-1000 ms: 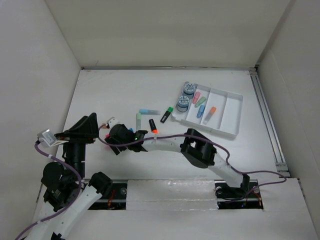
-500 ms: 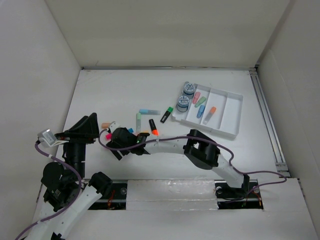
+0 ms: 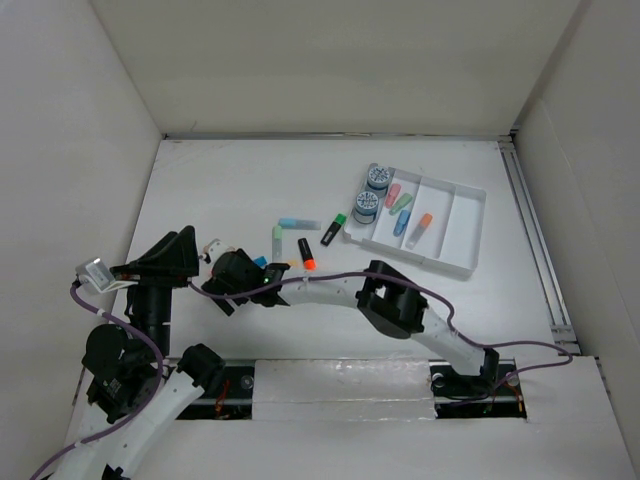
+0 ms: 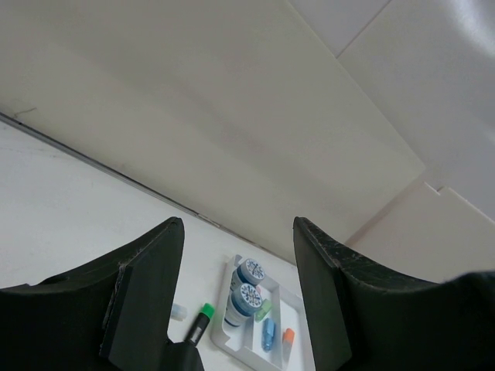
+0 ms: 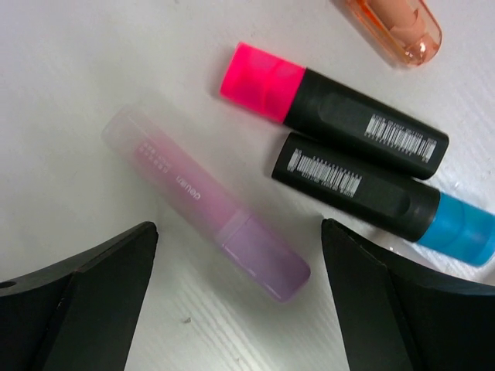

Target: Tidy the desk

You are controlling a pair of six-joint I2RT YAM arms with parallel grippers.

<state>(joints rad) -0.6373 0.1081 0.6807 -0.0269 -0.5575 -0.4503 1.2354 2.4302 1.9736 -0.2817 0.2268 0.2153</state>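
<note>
The desk (image 3: 230,190) is found to span the floor of the white-walled enclosure, beneath both arms. Loose markers are scattered at its centre-left, while a compartmented tray (image 3: 480,192) is set at the far right with two tape rolls (image 3: 366,203) and several markers already sorted into it.

The right gripper (image 5: 236,226) is reached across to the left and lowered over a pale pink marker (image 5: 205,205). Its jaws are spread wide to either side of that marker and nothing is held. This placement is judged to be preparation for a pick. A pink-capped highlighter (image 5: 332,112) and a blue-capped highlighter (image 5: 387,201) are lying just beside it, so a crowded grasp is noted as a risk.

The left gripper (image 4: 237,232) is raised and aimed at the far wall, with its jaws parted and empty. It is presumably kept clear of the working arm.
</note>
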